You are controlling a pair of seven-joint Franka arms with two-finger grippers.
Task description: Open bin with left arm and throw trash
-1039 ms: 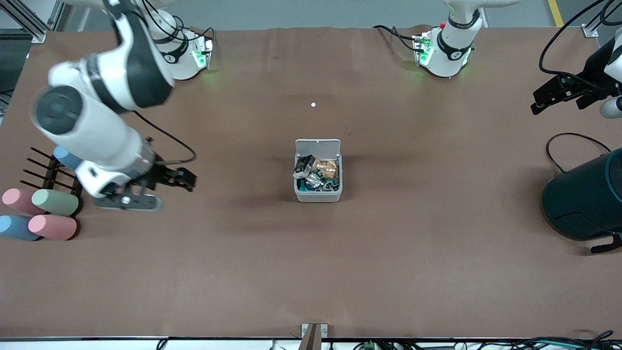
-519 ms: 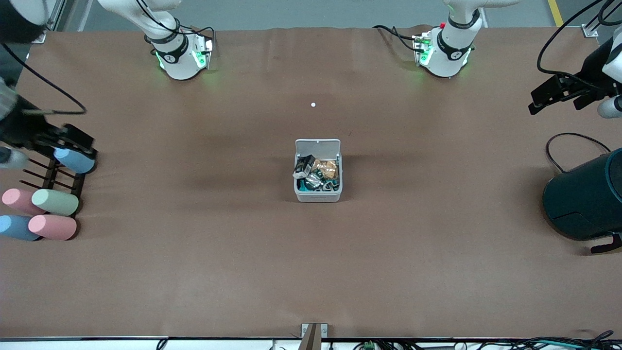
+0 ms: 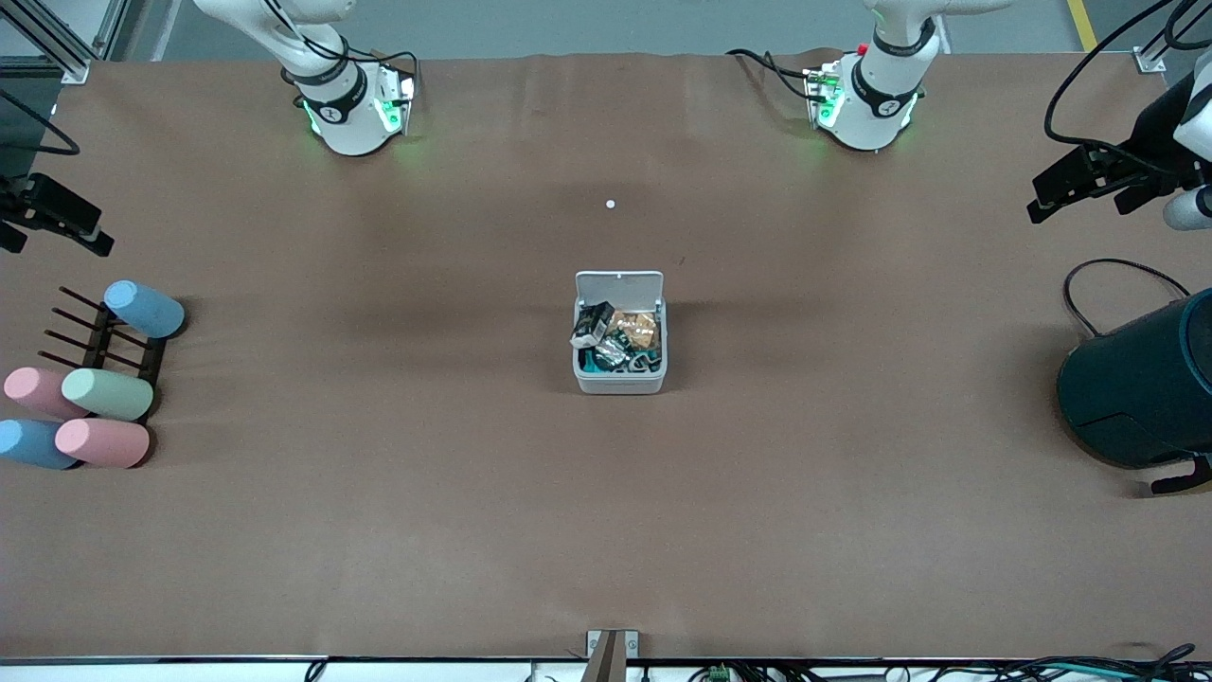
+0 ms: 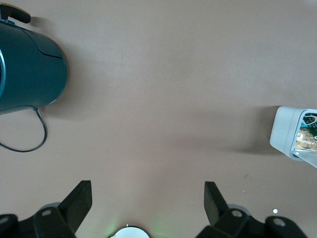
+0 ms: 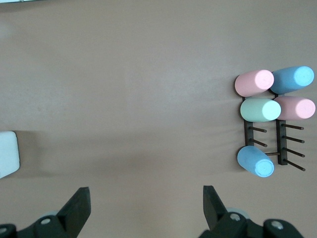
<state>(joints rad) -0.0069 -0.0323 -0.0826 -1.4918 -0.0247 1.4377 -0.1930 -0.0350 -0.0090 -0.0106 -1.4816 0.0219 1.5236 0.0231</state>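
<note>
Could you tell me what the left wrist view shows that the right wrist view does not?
Only the left wrist view shows the dark teal cylinder with its black cable, and the trash inside the open white box. Only the right wrist view shows the pastel cylinders on the dark peg rack. Both show the brown table, part of the white box at the frame's border, and that arm's own gripper, left gripper and right gripper, with jaws open and empty.
</note>
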